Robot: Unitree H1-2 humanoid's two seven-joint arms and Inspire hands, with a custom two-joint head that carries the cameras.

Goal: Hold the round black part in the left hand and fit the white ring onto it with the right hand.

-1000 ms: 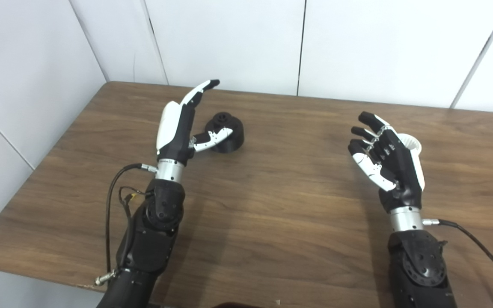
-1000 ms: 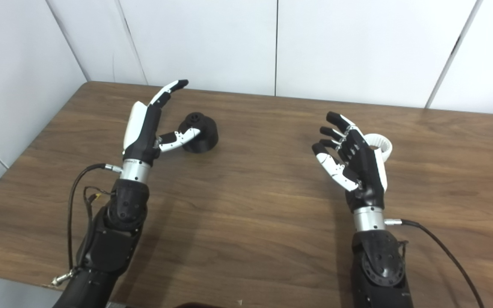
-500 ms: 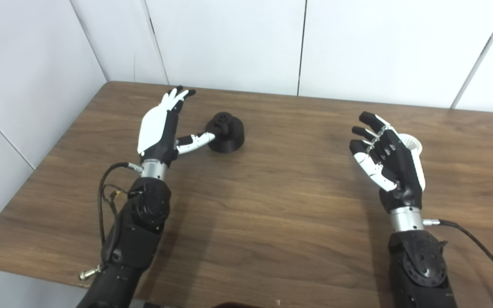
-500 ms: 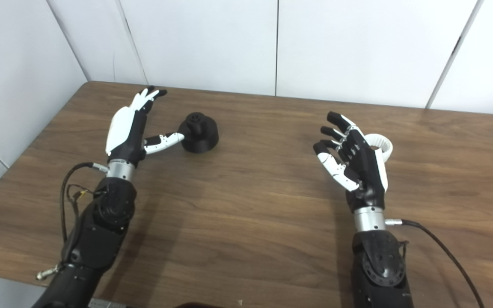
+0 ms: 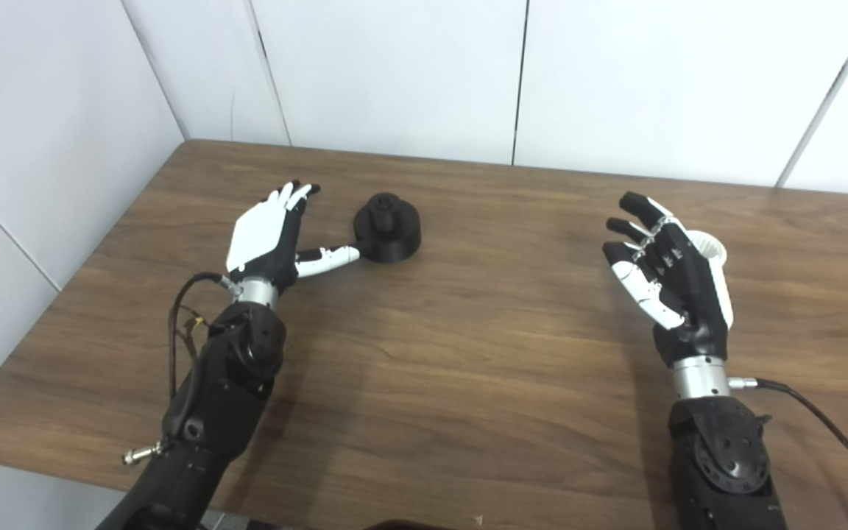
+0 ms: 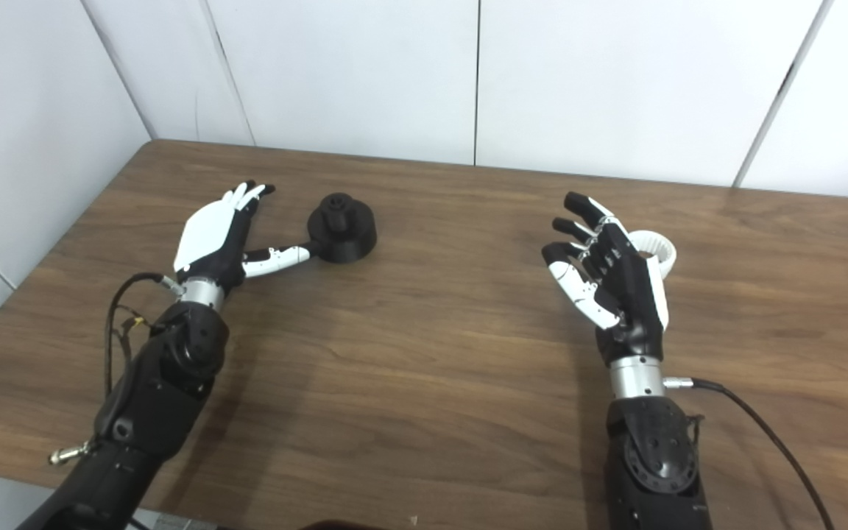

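The round black part (image 5: 388, 235) stands on the wooden table (image 5: 468, 368), left of centre, with a small knob on top. My left hand (image 5: 269, 235) is open just left of it, low over the table, palm turned down, thumb reaching to the part's base. The white ring (image 5: 711, 246) lies on the table at the right, mostly hidden behind my right hand (image 5: 670, 276). My right hand is part open and raised, palm facing left, fingers slightly curled, holding nothing. The black part (image 6: 341, 232) and the ring (image 6: 658, 250) also show in the right eye view.
White wall panels (image 5: 394, 73) close the table's back and left sides. A black cable (image 5: 821, 419) runs from my right wrist to the right. Another cable (image 5: 181, 324) loops beside my left forearm. The table's front edge is near the bottom left.
My left hand has dropped from upright to low over the table and shifted left, rolling palm down, thumb still by the black part. The right hand, part and ring have not moved.
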